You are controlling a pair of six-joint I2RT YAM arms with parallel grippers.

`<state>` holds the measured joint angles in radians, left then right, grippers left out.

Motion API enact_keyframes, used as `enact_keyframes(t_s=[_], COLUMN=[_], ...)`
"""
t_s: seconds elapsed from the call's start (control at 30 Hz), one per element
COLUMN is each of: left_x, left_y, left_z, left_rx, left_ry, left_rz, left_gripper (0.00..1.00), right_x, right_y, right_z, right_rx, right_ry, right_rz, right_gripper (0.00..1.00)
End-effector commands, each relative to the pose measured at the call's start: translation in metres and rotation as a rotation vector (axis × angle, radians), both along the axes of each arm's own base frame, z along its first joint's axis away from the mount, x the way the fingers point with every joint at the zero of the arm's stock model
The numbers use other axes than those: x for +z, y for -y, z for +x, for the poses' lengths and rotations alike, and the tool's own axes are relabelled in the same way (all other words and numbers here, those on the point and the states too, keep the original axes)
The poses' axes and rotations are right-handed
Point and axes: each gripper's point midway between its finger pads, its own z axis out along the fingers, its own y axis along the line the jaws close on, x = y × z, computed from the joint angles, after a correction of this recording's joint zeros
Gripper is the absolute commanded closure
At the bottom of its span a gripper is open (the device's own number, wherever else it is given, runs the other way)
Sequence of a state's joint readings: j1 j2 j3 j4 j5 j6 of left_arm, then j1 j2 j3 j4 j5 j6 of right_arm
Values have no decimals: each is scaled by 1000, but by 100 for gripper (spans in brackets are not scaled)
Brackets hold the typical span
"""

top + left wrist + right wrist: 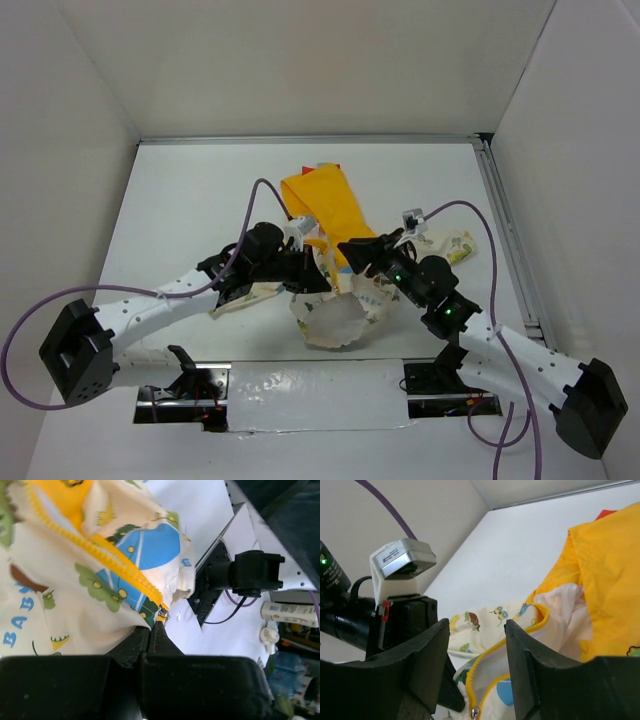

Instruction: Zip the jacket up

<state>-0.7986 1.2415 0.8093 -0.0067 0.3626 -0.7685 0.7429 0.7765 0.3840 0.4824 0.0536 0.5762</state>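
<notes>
The jacket (330,290) lies crumpled mid-table, cream with cartoon prints, its yellow-orange hood (322,203) spread toward the back. My left gripper (306,277) is shut on the jacket's bottom hem (145,611), right at the low end of the yellow zipper (105,555). The metal slider (163,613) sits just past its fingertips (159,630). My right gripper (350,250) is open. In the right wrist view its jaws straddle the yellow zipper teeth (485,667) just above the slider (476,712), touching nothing. The gripper (477,630) faces the left gripper (407,625).
White walls enclose the table on the left, back and right, with a metal rail (508,230) along the right side. A silver taped strip (310,397) lies between the arm bases. Purple cables (250,205) loop over both arms. One sleeve (455,245) reaches right.
</notes>
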Motion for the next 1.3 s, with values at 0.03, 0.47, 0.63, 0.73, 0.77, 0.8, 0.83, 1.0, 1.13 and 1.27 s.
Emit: enact_keyframes(t_s=[0.03, 0.47, 0.63, 0.73, 0.77, 0.8, 0.83, 1.0, 1.13, 1.27], left_x=[5, 18, 28, 31, 31, 32, 31, 29, 27, 24], left_y=[-20, -40, -40, -40, -41, -40, -41, -42, -42, -42], left_z=[8, 33, 35, 34, 34, 33, 32, 30, 31, 33], left_rx=[94, 161, 160, 153, 149, 142, 142, 136, 136, 138], left_ry=[-67, -143, -131, -121, -116, -113, -112, -110, -108, -108], left_rz=[0, 12, 2, -4, -8, -12, -12, -8, -2, 9], left_gripper=[100, 100, 100, 100, 100, 100, 100, 100, 100, 100], right_x=[-13, -41, -61, -64, -65, -66, -66, -60, -53, -56], right_y=[-4, -26, -42, -45, -44, -46, -48, -51, -53, -56], right_z=[-4, -46, -53, -47, -46, -45, -43, -39, -38, -42], right_rx=[-22, -142, -120, -183, -194, -198, -210, -244, -238, -200], right_ry=[-34, -2, -22, -30, -34, -32, -31, -21, -4, -5], right_rz=[-153, -747, -873, -908, -921, -933, -939, -926, -906, -913], right_gripper=[37, 0, 0, 1, 2, 7, 9, 36, 56, 75])
